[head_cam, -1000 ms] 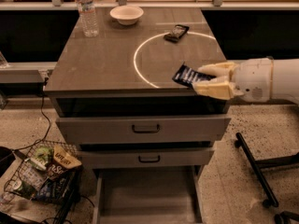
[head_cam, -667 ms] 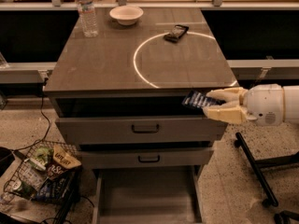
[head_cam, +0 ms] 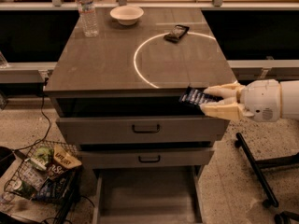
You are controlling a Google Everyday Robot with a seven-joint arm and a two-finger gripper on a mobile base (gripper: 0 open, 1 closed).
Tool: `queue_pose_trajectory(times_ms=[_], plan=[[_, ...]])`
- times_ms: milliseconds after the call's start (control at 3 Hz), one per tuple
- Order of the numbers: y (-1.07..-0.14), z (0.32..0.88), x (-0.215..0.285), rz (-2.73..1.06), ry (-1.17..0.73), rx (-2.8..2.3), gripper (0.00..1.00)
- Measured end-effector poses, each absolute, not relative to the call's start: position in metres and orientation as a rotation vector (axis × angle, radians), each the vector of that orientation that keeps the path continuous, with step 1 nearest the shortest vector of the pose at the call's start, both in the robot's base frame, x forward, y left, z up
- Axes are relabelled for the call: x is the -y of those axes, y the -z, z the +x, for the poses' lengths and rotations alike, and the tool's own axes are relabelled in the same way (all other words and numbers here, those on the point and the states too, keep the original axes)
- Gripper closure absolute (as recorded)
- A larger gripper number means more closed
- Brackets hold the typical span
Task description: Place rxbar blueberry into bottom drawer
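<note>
Rxbar blueberry (head_cam: 195,97) pinched flat between the 2 tan jaws of the gripper (head_cam: 208,101), dark blue wrapper with white lettering jutting out to the left of them. Jaws closed onto the wrapper's right end, 1 above and 1 below, tight against it. Held in the air just at the front right corner of the tabletop (head_cam: 103,59), level with its front edge and overlapping the dark gap beneath it, above the 2 handled drawers. Gripper reaching in from the right on a white arm (head_cam: 271,101), well clear of the floor. Bottom drawer (head_cam: 147,192) pulled out at the foot of the grey cabinet, grey floor in view, well below the gripper and somewhat to its left. Top drawer (head_cam: 145,128) pulled out and middle drawer (head_cam: 149,159) pushed in, each with 1 dark handle. On the tabletop, a thin white ring (head_cam: 135,62) painted toward the right side, with a dark bar wrapper (head_cam: 176,33) lying across its far edge. At the back left, 1 clear water bottle (head_cam: 87,10) upright, and just beside it to the right a white bowl (head_cam: 126,14). On the speckled ground left of the cabinet, a wire basket (head_cam: 42,171) holding snack packets. To the right, black stand legs (head_cam: 254,167) beneath the arm.
</note>
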State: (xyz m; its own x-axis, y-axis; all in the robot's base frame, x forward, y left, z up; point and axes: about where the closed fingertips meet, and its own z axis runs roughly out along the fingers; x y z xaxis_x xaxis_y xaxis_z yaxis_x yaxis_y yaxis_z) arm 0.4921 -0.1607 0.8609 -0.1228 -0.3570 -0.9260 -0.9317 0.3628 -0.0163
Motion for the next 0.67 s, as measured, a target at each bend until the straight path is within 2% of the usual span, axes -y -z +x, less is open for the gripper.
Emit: queue_pose_trajectory(times_ms=[333,667], plan=[[-0.845,0.497,0.174,-1.156,-0.722,-1.721,1.0],[-0.796,0.486,0.214,-1.118,-0.671,-1.818,1.0]])
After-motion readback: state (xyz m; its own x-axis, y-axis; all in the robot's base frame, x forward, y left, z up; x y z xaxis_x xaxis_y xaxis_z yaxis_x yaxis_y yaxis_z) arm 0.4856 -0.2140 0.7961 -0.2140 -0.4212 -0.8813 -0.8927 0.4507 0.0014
